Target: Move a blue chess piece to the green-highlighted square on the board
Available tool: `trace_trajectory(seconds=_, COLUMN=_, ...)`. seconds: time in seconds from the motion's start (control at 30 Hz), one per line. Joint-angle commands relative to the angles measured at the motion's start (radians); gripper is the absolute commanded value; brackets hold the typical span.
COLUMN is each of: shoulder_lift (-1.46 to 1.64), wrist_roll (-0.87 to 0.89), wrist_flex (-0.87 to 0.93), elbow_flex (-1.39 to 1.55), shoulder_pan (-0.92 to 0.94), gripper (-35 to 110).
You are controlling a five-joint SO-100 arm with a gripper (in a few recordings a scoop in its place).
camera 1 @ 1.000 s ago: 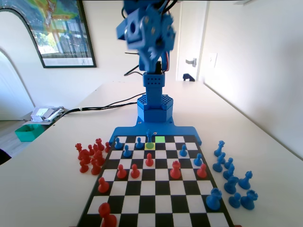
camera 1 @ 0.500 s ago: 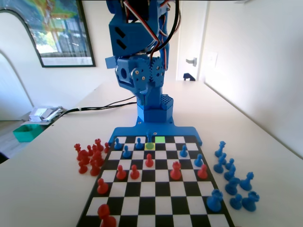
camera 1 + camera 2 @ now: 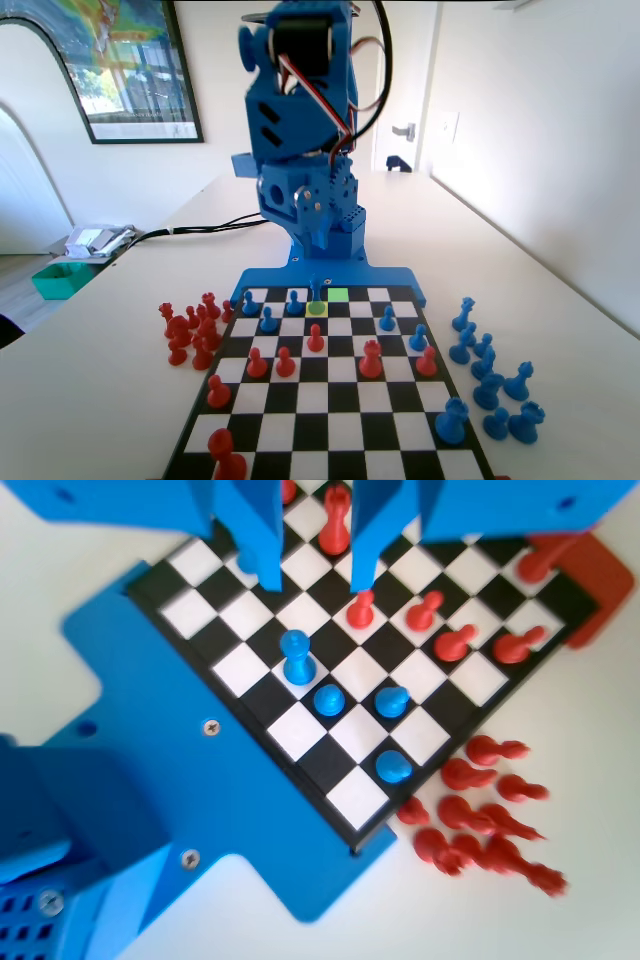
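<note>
**Gripper held open above the board, blue piece on the yellow-green square**

In the fixed view, the blue chess piece [image 3: 316, 291] is seen upright on the yellow-green tinted square [image 3: 316, 308] near the far edge of the board [image 3: 330, 400]. The green-highlighted square [image 3: 338, 295] lies just beside it, to the right and one row farther. The blue arm [image 3: 300, 130] is raised above the board's far end.

In the wrist view, the gripper [image 3: 316, 580] is held above the board with its jaws parted and nothing between them. The blue chess piece [image 3: 296, 656] stands below it, apart from both fingertips [image 3: 268, 575].
</note>
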Motion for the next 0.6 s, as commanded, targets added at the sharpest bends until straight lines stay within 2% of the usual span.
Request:
trace_trajectory(seconds=0.0, shoulder_lift=0.011, wrist_roll=0.002, wrist_flex=-0.071, elbow_flex=0.037, shoulder_pan=0.006, gripper=11)
trace_trajectory(seconds=0.57, shoulder_lift=-0.067, wrist_roll=0.017, wrist_flex=-0.261, elbow_flex=0.138, shoulder_pan=-0.04, gripper=12)
